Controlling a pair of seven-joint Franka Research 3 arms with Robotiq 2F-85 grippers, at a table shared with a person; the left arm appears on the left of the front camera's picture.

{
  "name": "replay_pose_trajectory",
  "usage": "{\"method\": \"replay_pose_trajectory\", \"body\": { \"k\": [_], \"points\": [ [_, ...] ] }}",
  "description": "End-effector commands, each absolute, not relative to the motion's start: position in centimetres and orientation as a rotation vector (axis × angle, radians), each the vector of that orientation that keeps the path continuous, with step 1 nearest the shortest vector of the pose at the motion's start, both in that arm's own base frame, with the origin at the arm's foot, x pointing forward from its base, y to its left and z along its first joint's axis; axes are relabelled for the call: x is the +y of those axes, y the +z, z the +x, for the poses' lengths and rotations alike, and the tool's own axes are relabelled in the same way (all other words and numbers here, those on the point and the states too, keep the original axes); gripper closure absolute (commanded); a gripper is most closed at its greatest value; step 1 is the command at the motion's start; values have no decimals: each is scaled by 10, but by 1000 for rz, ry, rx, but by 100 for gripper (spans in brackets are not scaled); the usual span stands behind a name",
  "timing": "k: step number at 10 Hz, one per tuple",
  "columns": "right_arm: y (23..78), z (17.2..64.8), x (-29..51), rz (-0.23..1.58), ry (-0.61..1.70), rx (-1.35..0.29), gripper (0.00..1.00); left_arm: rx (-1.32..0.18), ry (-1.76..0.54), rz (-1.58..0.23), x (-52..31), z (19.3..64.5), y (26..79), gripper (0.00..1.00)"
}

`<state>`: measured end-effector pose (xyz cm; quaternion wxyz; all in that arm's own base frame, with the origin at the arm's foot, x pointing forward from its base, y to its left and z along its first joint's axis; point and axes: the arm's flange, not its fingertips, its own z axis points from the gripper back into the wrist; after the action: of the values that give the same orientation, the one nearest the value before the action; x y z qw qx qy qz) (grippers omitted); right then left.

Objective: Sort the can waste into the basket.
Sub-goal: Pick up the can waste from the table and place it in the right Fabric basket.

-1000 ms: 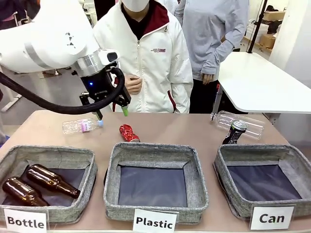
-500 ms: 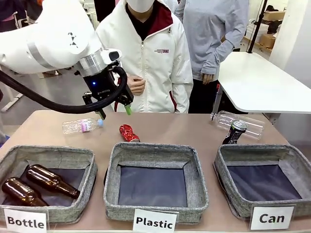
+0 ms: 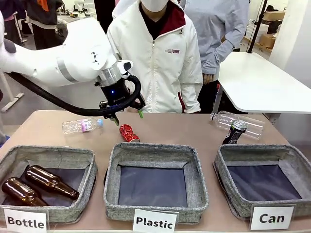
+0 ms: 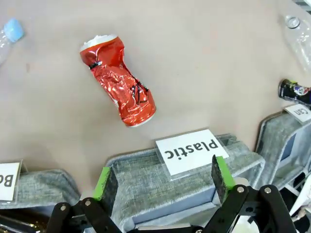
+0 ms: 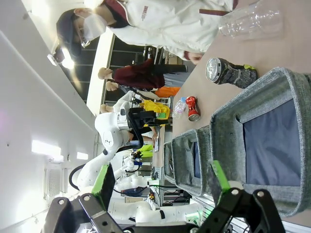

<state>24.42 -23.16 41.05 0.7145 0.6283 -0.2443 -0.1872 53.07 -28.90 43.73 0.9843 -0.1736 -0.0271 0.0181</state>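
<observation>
Front view gives the writing straight: three white cards along the near edge read "Bottle" [image 3: 25, 222], "Plastic" [image 3: 154, 223] and "Can" [image 3: 272, 218], each before a grey basket. The Can basket [image 3: 224, 180] sits at the right, its dark floor bare. The red can [image 3: 129, 133] lies crushed on the table [image 3: 184, 127] just behind the middle basket [image 3: 111, 187]. The dark can [image 3: 234, 132] stands tilted just behind the Can basket's far left corner, beside a clear bottle [image 3: 245, 124]. The left gripper [image 3: 129, 118] hangs over the table near the red can, jaws spread and gripping nothing.

Left wrist view looks down on the red can's crumpled skin and shows the "Plastic" card upside down.

Right wrist view, rolled sideways, shows the right gripper [image 5: 160, 178] released, nothing between its green pads, and the dark can's silver top; the print on that can is too small to read.
</observation>
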Motion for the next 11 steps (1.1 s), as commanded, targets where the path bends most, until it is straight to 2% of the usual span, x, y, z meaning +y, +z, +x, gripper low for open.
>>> {"method": "replay_pose_trajectory", "body": {
  "k": [1,6,11],
  "points": [
    [412,246,-232,1399,-396,-569,0,6,134,-323,-297,548,433,0],
    [412,246,-232,1399,-396,-569,0,59,346,-272,-314,560,408,0],
    [412,246,-232,1399,-396,-569,0,3,367,-248,-314,570,366,0]
  ]
}}
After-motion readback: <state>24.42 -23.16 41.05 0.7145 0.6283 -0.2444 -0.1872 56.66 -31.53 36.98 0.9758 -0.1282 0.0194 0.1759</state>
